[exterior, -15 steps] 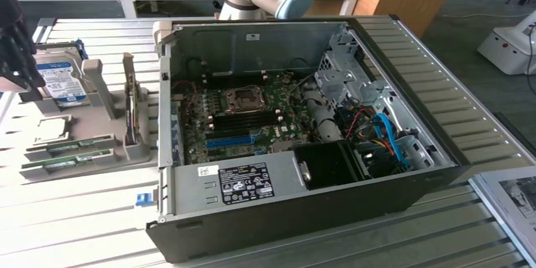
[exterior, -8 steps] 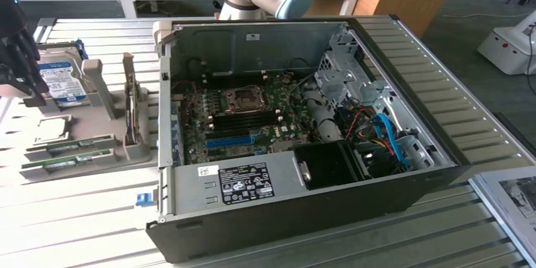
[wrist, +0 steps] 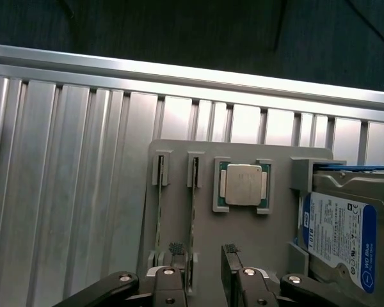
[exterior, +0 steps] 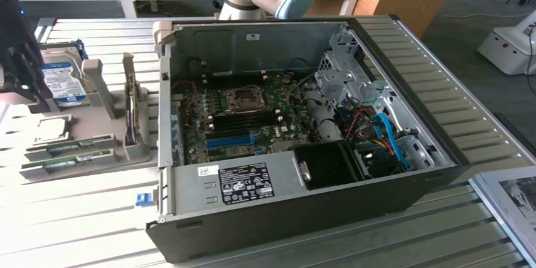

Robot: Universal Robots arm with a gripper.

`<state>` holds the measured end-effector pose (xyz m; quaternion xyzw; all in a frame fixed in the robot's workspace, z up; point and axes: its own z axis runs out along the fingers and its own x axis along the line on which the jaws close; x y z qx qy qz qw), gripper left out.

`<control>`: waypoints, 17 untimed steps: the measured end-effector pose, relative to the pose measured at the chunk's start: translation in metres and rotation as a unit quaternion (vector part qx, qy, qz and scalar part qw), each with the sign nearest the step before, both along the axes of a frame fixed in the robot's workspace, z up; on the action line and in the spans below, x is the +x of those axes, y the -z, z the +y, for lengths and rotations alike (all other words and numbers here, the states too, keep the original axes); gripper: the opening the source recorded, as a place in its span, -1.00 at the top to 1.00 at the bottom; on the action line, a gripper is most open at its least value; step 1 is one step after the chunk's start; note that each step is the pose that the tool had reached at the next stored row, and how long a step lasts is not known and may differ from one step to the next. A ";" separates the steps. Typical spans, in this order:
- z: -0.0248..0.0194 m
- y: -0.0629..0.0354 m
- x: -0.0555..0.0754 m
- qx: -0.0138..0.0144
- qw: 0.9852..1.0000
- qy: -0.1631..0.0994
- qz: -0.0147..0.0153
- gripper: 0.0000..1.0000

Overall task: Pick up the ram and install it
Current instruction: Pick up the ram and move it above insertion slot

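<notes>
Pickup looks to be the step in hand: the gripper [wrist: 203, 263] hangs over the grey tray [wrist: 179, 160] with its jaws spread wide, grasping nothing. The ram [wrist: 193, 211] stands on edge in a tray slot just beside the CPU [wrist: 243, 184]. A second stick [wrist: 159, 211] sits one slot further from the CPU, and the hard drive [wrist: 345, 236] is on the CPU's other side. By my reading the ram lies between the fingertips [wrist: 176, 251] — a clean grasp calls for both pads square on its thin faces, clear of the neighbour. The wrist view gives that alignment. The exterior view adds the open computer case [exterior: 293, 123], well apart from the CPU — its motherboard [exterior: 243, 114] is exposed.
</notes>
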<state>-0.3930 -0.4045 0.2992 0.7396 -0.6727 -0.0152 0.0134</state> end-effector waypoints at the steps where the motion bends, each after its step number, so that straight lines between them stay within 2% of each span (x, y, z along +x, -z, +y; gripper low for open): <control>1: 0.0000 0.0017 0.000 0.000 1.000 0.000 0.000 0.29; 17: 0.0000 0.0253 0.000 -0.003 1.000 0.000 0.000 0.29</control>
